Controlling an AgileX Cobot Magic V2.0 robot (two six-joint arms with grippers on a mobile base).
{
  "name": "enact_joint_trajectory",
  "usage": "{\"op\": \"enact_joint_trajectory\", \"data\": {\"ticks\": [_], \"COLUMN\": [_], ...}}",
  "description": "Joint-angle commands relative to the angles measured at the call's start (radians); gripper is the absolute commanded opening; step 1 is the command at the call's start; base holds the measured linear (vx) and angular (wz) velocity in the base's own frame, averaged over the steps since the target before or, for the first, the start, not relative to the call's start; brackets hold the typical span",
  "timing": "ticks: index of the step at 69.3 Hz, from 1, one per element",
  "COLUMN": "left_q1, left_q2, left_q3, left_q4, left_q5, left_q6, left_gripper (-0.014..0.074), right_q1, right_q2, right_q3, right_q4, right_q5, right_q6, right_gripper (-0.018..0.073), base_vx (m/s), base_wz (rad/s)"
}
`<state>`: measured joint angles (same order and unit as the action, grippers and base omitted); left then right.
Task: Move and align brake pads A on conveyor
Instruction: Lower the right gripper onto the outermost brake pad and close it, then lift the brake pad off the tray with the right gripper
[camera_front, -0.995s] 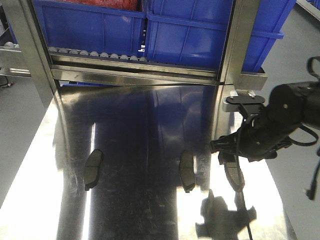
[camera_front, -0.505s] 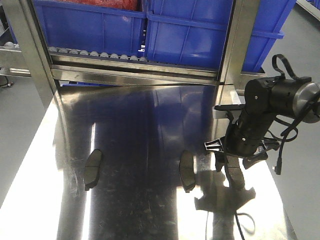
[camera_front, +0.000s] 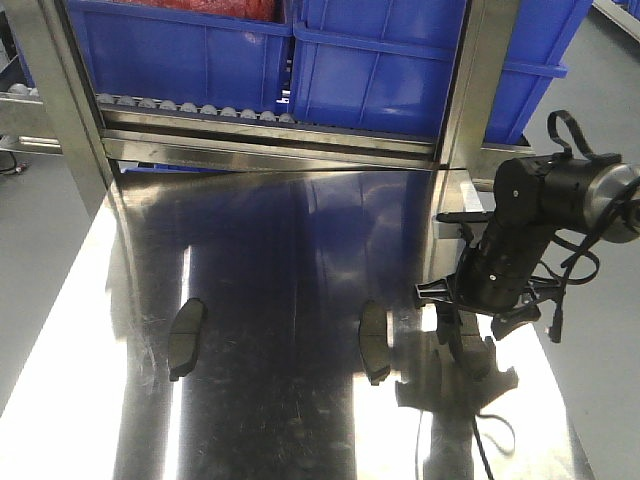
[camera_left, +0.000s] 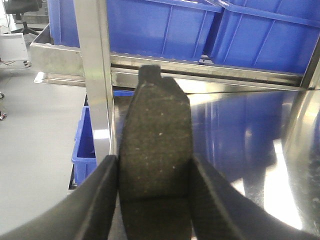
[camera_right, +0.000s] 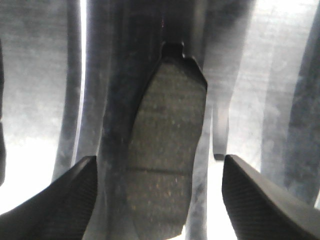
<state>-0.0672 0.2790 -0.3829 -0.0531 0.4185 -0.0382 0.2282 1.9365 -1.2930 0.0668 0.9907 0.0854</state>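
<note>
**Brake pads A: right gripper set over a loose pad**

Right gripper (camera_right: 160, 170): spread wide, empty, straddling the rightmost pad (camera_right: 170, 115). That pad lies flat directly beneath, long axis pointing away from the wrist; this arm is the nearer.
Pad: dark grey, grainy, arc-shaped, thin cross groove.
Surface: mirror-bright scratched steel conveyor (camera_front: 300, 250).
Left gripper (camera_left: 154, 165): clamped on the held pad (camera_left: 155, 115), clear of the conveyor.
Conveyor: the steel surface under the loose pads.

An industrial workshop: blue plastic bins (camera_front: 180, 60) on a steel roller rack (camera_front: 190, 108) behind a steel conveyor (camera_front: 280, 260).
</note>
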Motion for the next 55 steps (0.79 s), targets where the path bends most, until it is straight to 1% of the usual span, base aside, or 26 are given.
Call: {"op": "enact_joint_trajectory", "data": {"ticks": [1,9,17,22,35,48,55], "left_q1": [-0.006,-0.006,-0.006,-0.006,-0.006,-0.006,-0.006], "left_q2": [0.007,0.007,0.007,0.007,0.007,0.007,0.007], "left_q3": [-0.031,-0.031,-0.031,-0.031,-0.031,-0.031,-0.031], "left_q4": [-0.009,-0.009,-0.009,-0.009,-0.009,-0.009,-0.009], "left_q5": [-0.087,-0.087,-0.087,-0.087,-0.087,-0.087,-0.087], "left_q6": [-0.005,-0.005,-0.005,-0.005,-0.005,-0.005,-0.005], "left_gripper": [-0.0006,-0.0006,-0.0006,-0.0006,-0.0006,-0.0006,-0.0006], "right_q1": [-0.004,-0.004,-0.004,-0.004,-0.004,-0.004,-0.004], "right_q2": [-0.025,-0.012,-0.005,-0.007,-0.054,-0.162,-0.262], "right_q3": [-0.04,-0.039,-0.038,-0.038,-0.037,-0.022,0.04], "right_q4": [-0.003,-0.003,-0.01,-0.01,-0.01,-0.015,-0.03], "right_q5": [0.007,0.005,0.003,-0.01,-0.032,-0.04,-0.093], "right_q6": [-0.01,-0.009,-0.01,-0.016,-0.019,-0.035,-0.049], "right_gripper": [0.0477,0.0428,0.0344,0.0264,-0.0018,-0.001,-0.001], "base_vx": [0.0,0.0,0.0,0.0,0.0,0.0,0.0], "base_wz": [0.0,0.0,0.0,0.0,0.0,0.0,0.0]}}
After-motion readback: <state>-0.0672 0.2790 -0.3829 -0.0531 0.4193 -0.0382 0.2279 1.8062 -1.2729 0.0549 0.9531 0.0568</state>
